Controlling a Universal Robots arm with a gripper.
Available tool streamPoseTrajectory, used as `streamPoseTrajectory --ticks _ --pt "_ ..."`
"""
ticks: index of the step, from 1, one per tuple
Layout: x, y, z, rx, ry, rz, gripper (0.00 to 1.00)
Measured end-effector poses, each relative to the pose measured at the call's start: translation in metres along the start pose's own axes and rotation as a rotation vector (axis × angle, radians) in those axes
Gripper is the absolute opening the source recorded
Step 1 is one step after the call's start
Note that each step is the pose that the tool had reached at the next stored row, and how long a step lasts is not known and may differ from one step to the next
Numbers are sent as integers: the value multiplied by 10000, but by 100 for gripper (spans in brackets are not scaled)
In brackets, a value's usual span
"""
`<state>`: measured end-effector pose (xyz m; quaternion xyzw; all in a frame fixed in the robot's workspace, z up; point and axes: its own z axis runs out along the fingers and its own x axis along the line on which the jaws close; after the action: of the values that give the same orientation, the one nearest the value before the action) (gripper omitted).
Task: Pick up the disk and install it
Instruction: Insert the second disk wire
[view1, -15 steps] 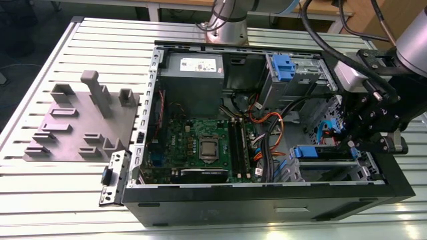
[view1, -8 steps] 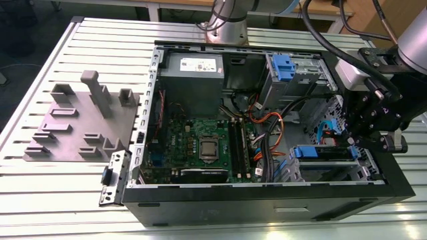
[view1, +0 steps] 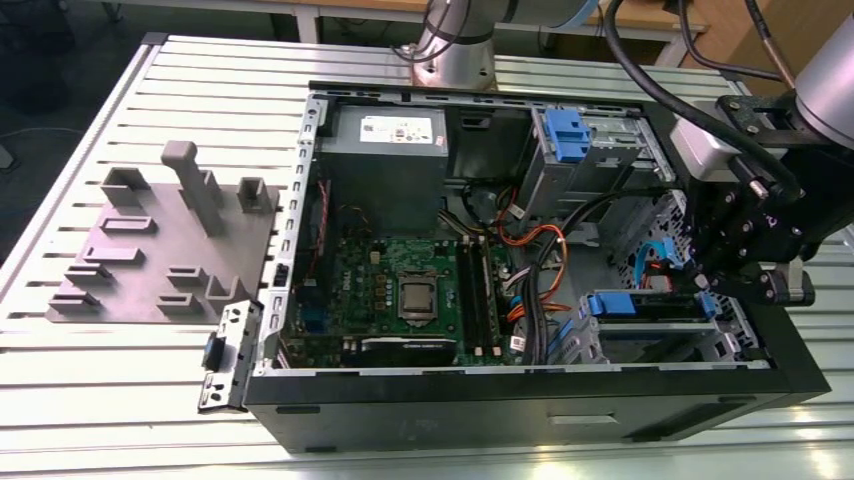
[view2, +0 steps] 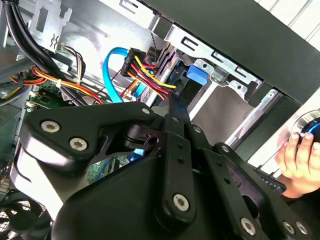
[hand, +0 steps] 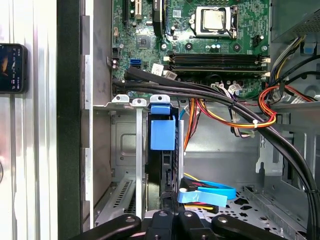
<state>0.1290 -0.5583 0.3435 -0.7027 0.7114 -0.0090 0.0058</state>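
Observation:
The disk (view1: 647, 305), framed by its blue carrier, stands on edge in the lower drive bay at the exterior view's right side of the open computer case (view1: 534, 395). My gripper (view1: 721, 285) hangs at the disk's outer end by the case wall. In the first wrist view the disk (hand: 162, 134) stands edge-on in the silver bay, its dark edge running straight into my gripper (hand: 172, 217). In the second wrist view my gripper (view2: 170, 102) has its black links drawn together, and the blue carrier end (view2: 196, 76) sits just past the tip. It looks shut beside the disk.
Blue, orange and black cables (view1: 534, 270) cross the case beside the bay. An upper silver cage has a blue latch tab (view1: 567, 135), with the grey power supply (view1: 400, 135) beside it. A grey fixture plate (view1: 160, 240) lies on the slotted table. A person's hand (view2: 300, 160) rests outside the case.

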Motion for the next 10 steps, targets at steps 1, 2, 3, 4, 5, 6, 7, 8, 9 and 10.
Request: streamPoseTrajectory --ticks 1,2,3,4,5,6,7,8,9,10 --pt "0 0 0 0 0 0 11" --pt "0 0 0 -1 0 0 11" --pt "0 0 0 -1 0 0 11" --pt "0 0 0 -1 0 0 11" --pt "0 0 0 -2 1 0 11" --pt "0 0 0 -2 0 0 11" --pt "0 0 0 -2 1 0 11" --pt "0 0 0 -2 0 0 11" --pt "0 0 0 -3 0 0 11" --pt "0 0 -1 -3 0 0 11"
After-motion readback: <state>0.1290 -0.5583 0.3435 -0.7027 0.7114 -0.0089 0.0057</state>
